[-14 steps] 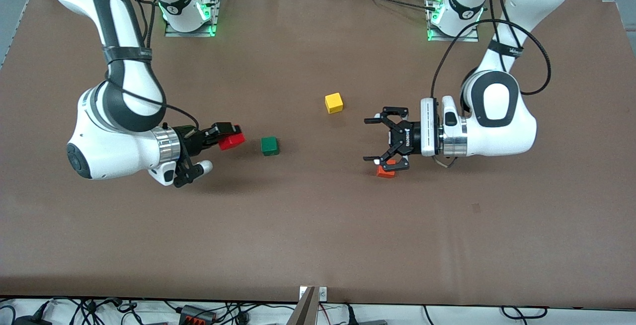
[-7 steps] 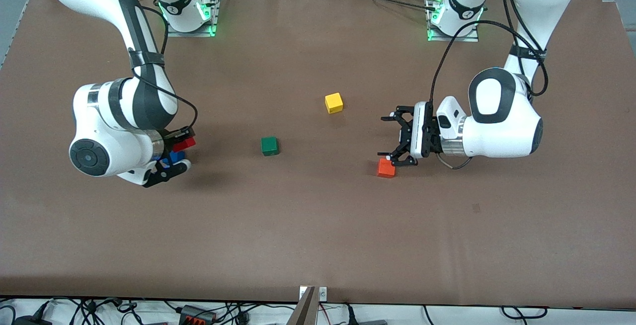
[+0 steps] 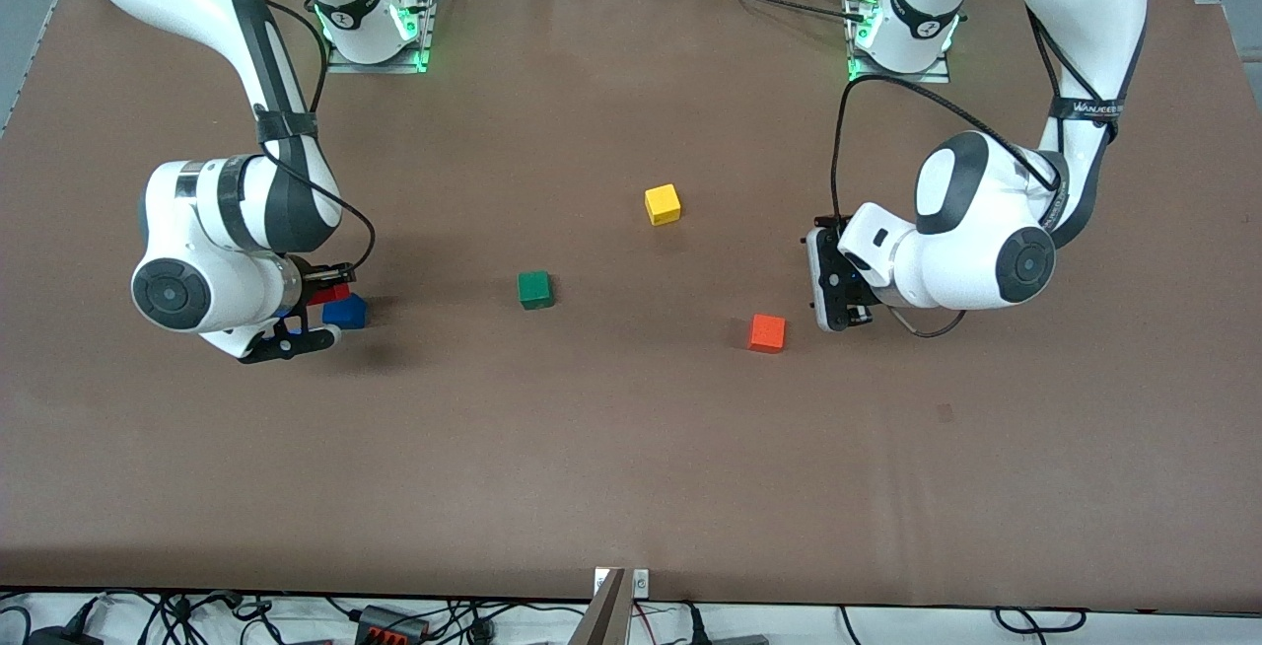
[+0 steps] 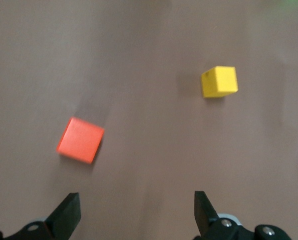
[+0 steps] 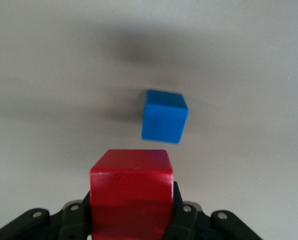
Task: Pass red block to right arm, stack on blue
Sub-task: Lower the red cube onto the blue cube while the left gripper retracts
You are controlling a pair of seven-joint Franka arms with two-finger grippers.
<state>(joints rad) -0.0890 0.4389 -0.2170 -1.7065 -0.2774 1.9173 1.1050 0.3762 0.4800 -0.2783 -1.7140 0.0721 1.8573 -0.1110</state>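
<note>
The right arm's bulky wrist is hiding most of the right end effector (image 3: pixel 314 308), which is clamping the small bright red cube (image 5: pixel 131 192) above the brown bench (image 3: pixel 611 467), just beside the small deep blue cube (image 3: pixel 345 312) near the right arm's end. The left end effector (image 4: pixel 136 210) is hanging spread apart, largely cut off, over bare bench beside the small orange cube (image 3: pixel 766 332); a small yellow cube (image 3: pixel 663 203) and a small green cube (image 3: pixel 534 289) are sitting mid-bench.

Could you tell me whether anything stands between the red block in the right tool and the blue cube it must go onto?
Nothing visible does. The right tool holds the red block above the table beside the blue cube, whose top is bare. The green cube lies apart, mid-bench.
</note>
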